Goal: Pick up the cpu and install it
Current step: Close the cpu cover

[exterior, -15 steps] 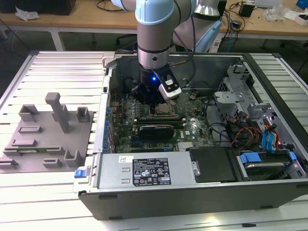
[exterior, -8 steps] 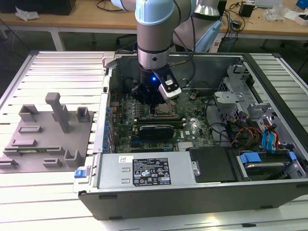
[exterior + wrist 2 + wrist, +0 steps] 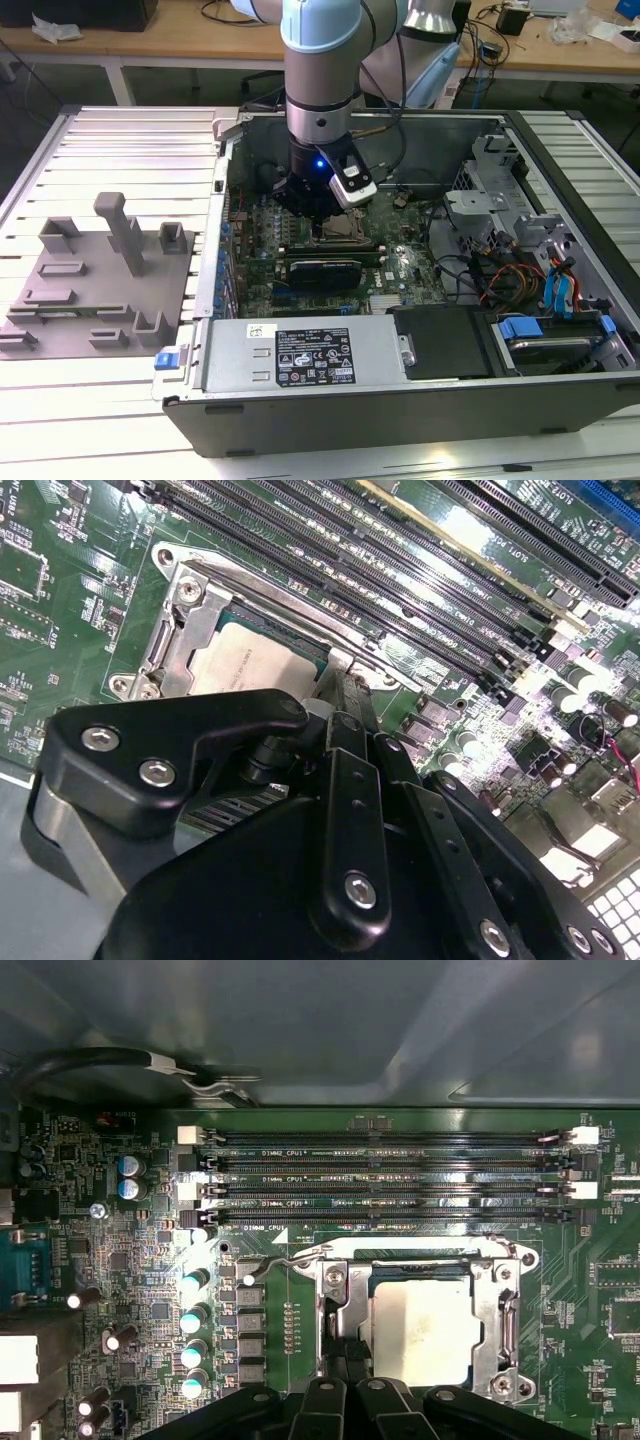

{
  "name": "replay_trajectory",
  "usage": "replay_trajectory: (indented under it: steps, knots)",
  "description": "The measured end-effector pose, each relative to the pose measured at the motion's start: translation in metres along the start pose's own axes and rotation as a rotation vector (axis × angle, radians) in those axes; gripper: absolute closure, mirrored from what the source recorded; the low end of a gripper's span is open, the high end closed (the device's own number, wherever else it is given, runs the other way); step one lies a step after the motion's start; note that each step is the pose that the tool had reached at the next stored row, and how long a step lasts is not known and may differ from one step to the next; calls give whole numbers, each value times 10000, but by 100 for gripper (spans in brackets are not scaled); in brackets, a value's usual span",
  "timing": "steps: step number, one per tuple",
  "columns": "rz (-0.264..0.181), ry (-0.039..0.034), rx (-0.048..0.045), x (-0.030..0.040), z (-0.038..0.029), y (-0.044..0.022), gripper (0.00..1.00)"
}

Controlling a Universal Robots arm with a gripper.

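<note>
Hand (image 3: 345, 1350) closed, empty, just beside thin silvery square cpu (image 3: 422, 1332) lying in metal-framed socket (image 3: 497, 1320); should seat flat, gently.

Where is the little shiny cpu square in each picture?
Exterior view: too small to tell apart; look under the gripper, at the socket frame.
First wrist view: the cpu lies inside the socket frame.
Second wrist view: the cpu lies inside that frame, partly behind the black gripper.
Shared landmark: the metal socket frame.
</note>
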State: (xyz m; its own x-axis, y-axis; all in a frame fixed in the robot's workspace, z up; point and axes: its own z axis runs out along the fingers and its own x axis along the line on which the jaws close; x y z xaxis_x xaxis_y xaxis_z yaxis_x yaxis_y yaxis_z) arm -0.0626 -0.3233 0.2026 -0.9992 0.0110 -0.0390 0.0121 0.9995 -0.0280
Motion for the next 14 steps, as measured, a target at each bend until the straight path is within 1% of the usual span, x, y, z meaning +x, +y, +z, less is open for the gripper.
replay_trajectory:
  steps: [8, 11, 12, 14]
  knots:
    - [0, 3, 3, -3, -77, -3, 89]
    - [0, 2, 3, -5, -127, -4, 89]
    - [1, 2, 3, -6, -159, -5, 89]
    - [0, 3, 5, -7, -198, -6, 89]
